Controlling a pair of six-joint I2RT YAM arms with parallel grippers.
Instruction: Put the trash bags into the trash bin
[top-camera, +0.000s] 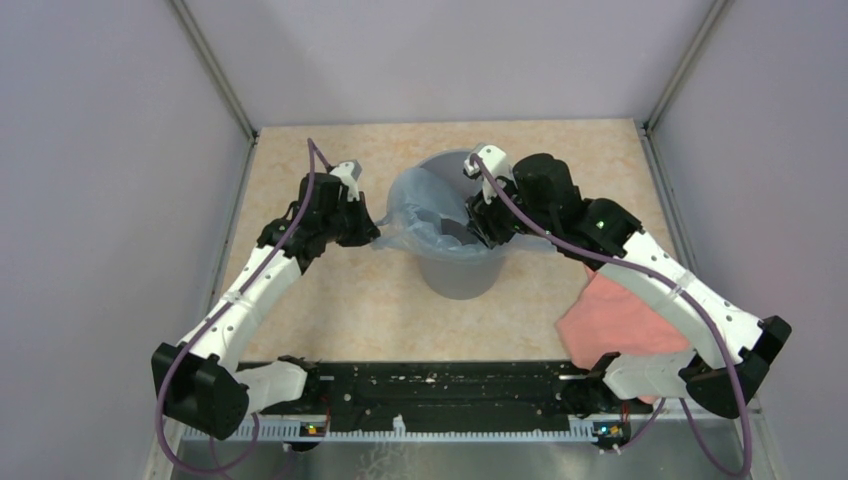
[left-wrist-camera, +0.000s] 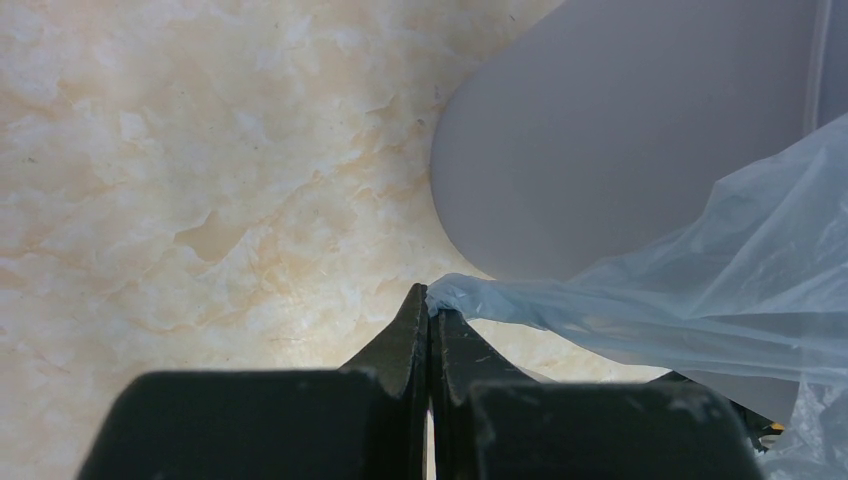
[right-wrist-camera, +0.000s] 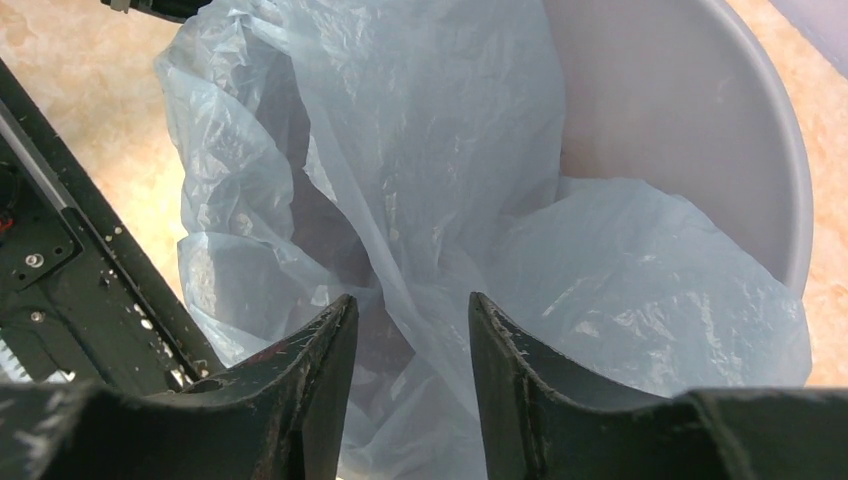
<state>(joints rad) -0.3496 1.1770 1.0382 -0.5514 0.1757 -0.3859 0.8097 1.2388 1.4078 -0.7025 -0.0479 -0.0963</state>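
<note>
Trash bag (top-camera: 425, 215) mostly inside trash bin (top-camera: 462, 275), one edge draped over left rim. Left gripper (left-wrist-camera: 430, 318) pinched tight on that outer edge. Right gripper (right-wrist-camera: 410, 330) parted, hovering over bag, gripping nothing.

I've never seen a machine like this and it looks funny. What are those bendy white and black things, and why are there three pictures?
Those are two robot arms. One picture looks down from above; the other two come from small cameras on each arm's wrist. On the marbled table stands a grey trash bin with a thin pale blue trash bag draped into it and over its rim. The left tool is shut, pinching a corner of the bag outside the bin. The right tool is open, poised over the bag at the bin's mouth, holding nothing. A salmon-pink cloth lies on the table's right side, partly under the right arm.
</note>
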